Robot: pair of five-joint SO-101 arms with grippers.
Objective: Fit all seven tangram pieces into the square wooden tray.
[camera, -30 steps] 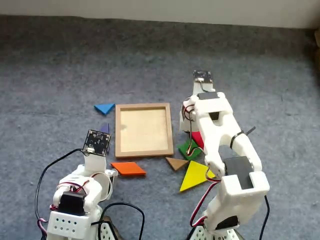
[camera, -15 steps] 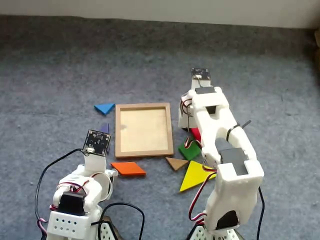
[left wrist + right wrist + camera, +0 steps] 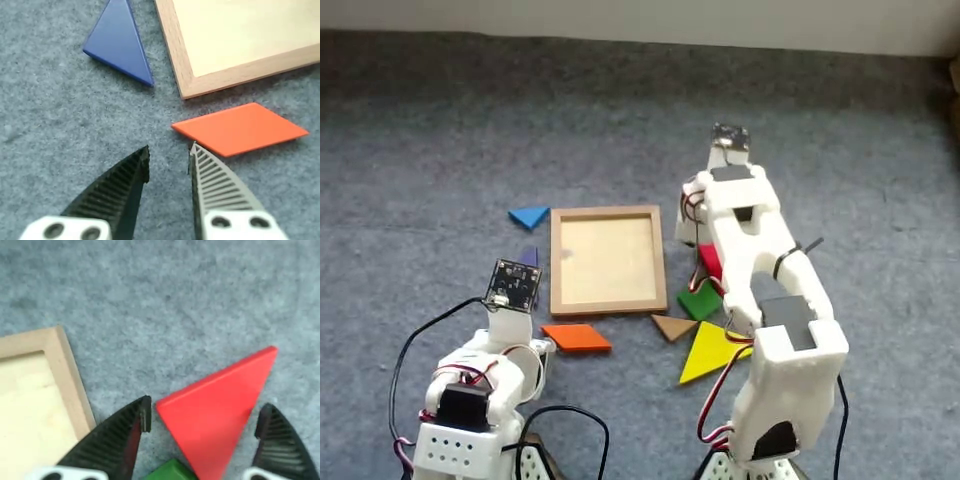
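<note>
Left of the tray (image 3: 607, 260), the light blue triangle (image 3: 529, 215) lies in plain sight. The dark blue triangle (image 3: 528, 256), by the tray's left edge, is mostly hidden from above by the left arm's camera. Right of the tray, the right arm covers much of the red triangle (image 3: 214, 407) and part of the green piece (image 3: 698, 300).

The left gripper (image 3: 169, 155) is open a little and empty, its pale fingertip just beside the orange parallelogram (image 3: 240, 129) off the tray's near edge. The right gripper (image 3: 205, 414) gapes wide, straddling the red triangle, gripping nothing. These pieces lie on the carpet (image 3: 440, 130), outside the tray.
</note>
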